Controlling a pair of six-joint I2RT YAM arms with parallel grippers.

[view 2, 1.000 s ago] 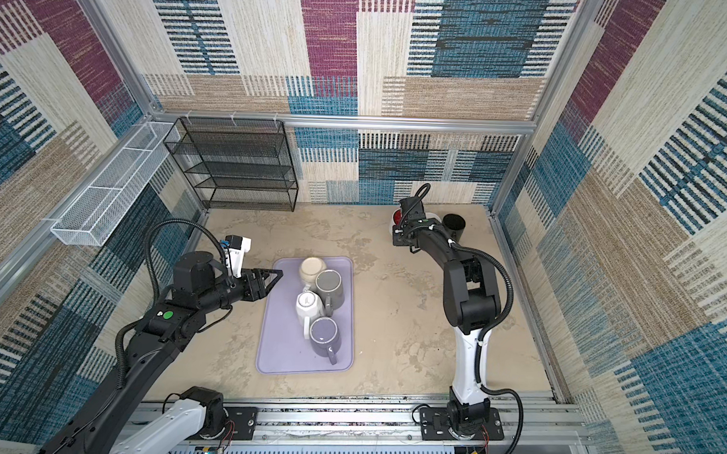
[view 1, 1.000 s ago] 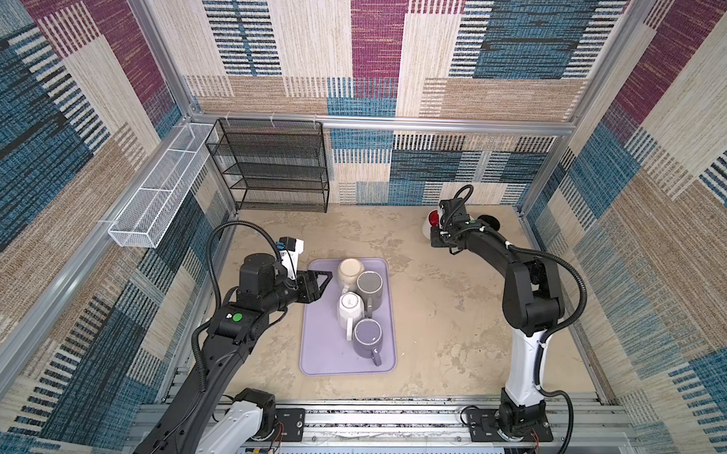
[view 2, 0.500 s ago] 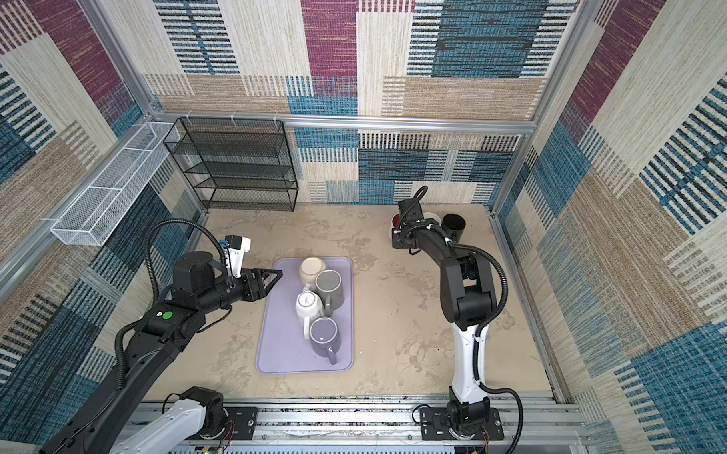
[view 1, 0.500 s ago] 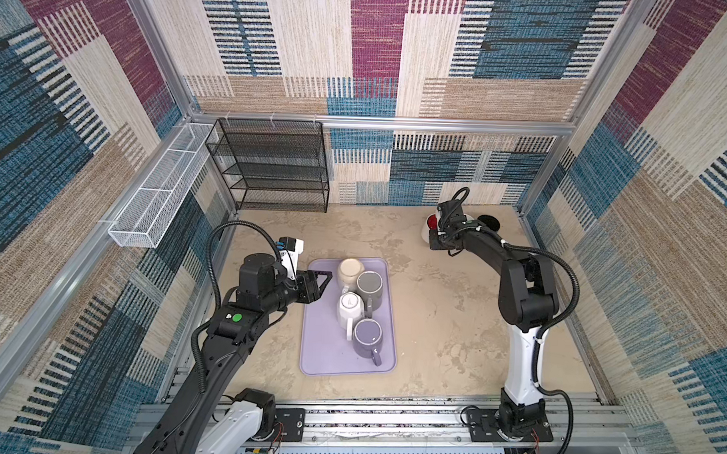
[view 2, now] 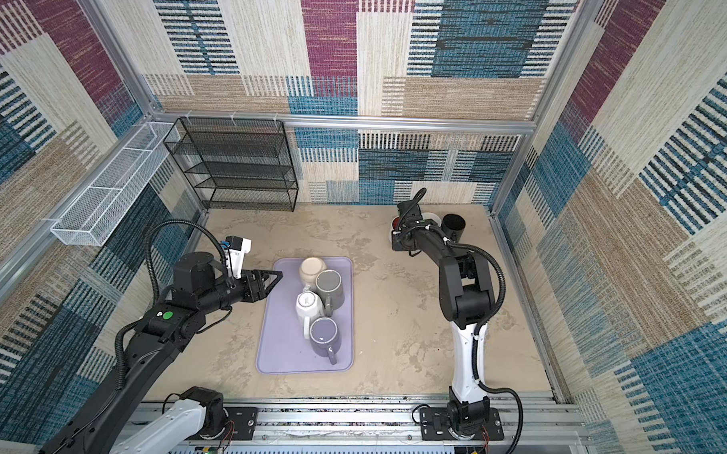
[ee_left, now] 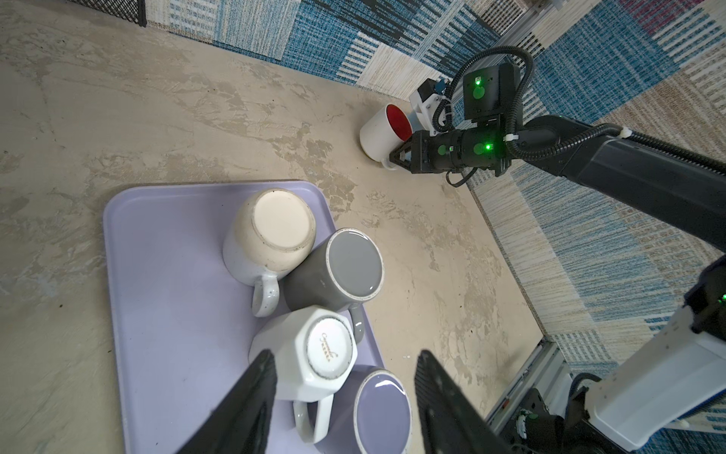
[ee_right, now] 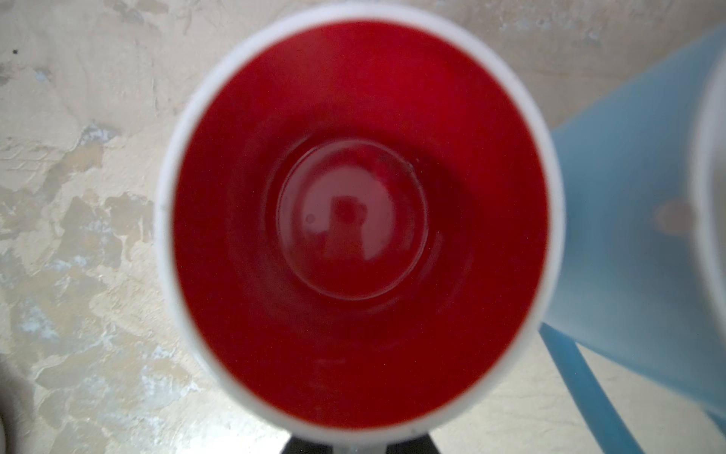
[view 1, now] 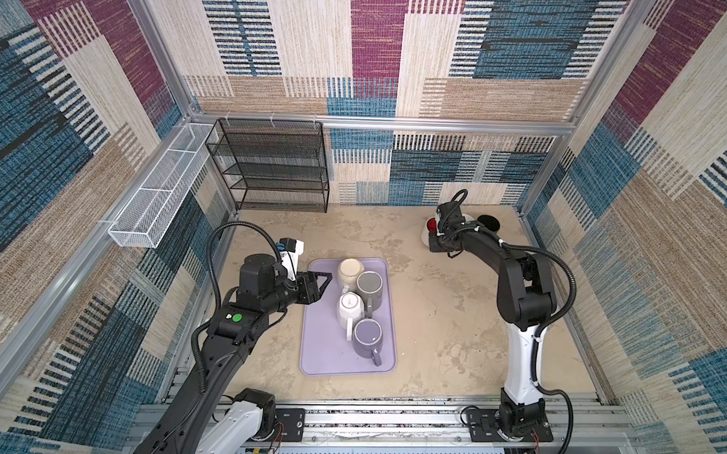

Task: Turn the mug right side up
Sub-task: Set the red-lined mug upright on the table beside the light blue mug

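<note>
Barely anything has changed: the right arm's elbow has swung slightly inward, and the right hand (ee_left: 397,156) stays clamped on the handle of the red-lined mug (ee_left: 383,129), mouth up at the counter's (view 1: 433,322) far right. The left hand (view 1: 324,281) has not moved, half open and empty at the tray's (view 1: 320,351) edge. Four sit bottom-up on the one tray: cream mug (view 1: 350,270), grey mug (view 1: 369,283), white mug (view 1: 350,306), purple mug (view 1: 368,336). One black cup (view 2: 453,227) and one blue mug (ee_right: 628,216) are near the red-lined one.
</note>
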